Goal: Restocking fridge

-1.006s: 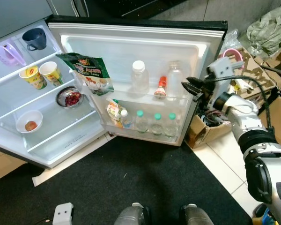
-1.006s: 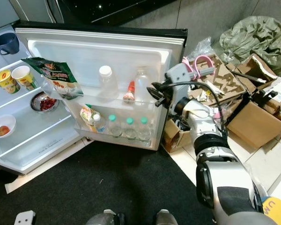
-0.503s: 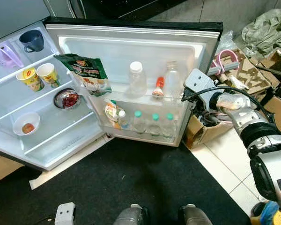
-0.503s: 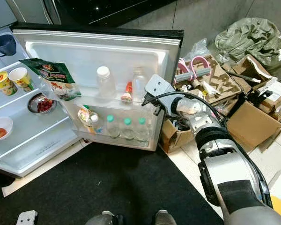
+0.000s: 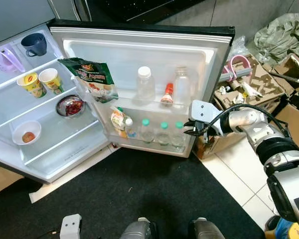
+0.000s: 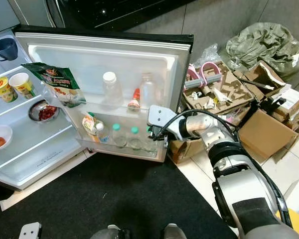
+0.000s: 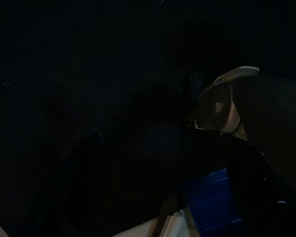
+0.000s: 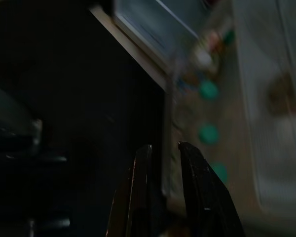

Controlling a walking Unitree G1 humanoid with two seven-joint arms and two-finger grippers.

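The small fridge stands open, its door [image 5: 139,47] swung wide towards me. The door's upper shelf holds a green snack bag [image 5: 92,82], a white-capped bottle [image 5: 145,84], a small red-capped bottle [image 5: 167,93] and a clear bottle [image 5: 182,84]. Green-capped bottles [image 5: 162,132] and a pouch [image 5: 118,119] fill the lower shelf. My right gripper [image 5: 189,130] is at the door's lower right corner beside those bottles. In the right wrist view its fingers [image 8: 140,182] lie close together with nothing between them. The left arm hangs low, its wrist housing [image 5: 70,226] at the bottom.
Inside the fridge are yellow cups [image 5: 40,80], a bowl of red food [image 5: 72,105], a white bowl [image 5: 26,134] and a blue mug [image 5: 35,44]. Cardboard boxes [image 6: 261,132] and a green sack [image 6: 264,45] crowd the floor at right. A black mat [image 5: 139,189] lies before the fridge.
My right gripper has dropped from beside the door's upper shelf to its lower right corner. The view has shifted slightly.
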